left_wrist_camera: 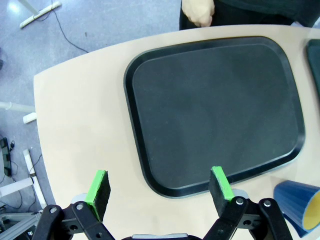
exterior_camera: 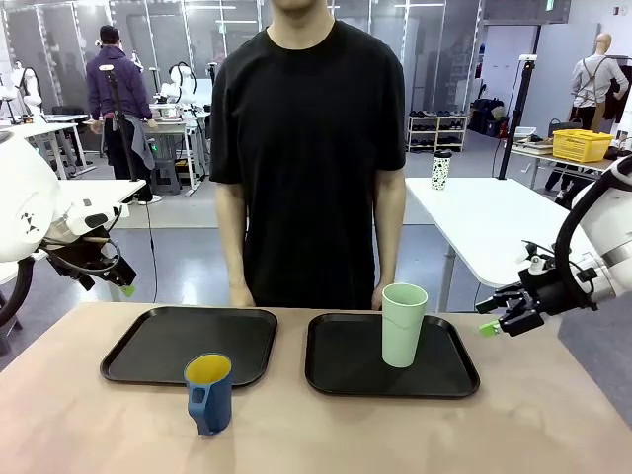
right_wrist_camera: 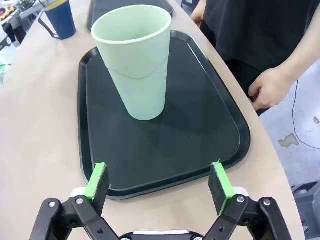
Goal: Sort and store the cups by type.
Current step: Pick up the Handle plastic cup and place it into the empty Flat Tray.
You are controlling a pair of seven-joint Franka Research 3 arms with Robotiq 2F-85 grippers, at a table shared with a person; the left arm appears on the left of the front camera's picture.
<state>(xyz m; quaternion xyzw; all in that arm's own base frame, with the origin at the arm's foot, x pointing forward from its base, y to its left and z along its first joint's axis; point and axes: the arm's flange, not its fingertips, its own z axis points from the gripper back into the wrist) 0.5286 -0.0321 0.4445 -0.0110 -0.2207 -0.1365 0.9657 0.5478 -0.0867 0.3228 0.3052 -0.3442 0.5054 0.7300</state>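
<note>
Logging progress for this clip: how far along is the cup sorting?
Looks done: the mint-green tumbler stands on the right tray. In hand: nothing; the left gripper and right gripper are open and empty. Left: the blue mug stands on the table just in front of the left tray, not on it.

A tall pale mint-green handleless tumbler (exterior_camera: 403,326) stands upright on the right black rectangular tray (exterior_camera: 341,373) on the tan wooden table (exterior_camera: 553,415). A dark blue handled mug with a yellow inside (exterior_camera: 208,395) stands on the table at the near edge of the left black tray (exterior_camera: 148,351). A person in a black T-shirt (exterior_camera: 306,148) stands at the far side.
</note>
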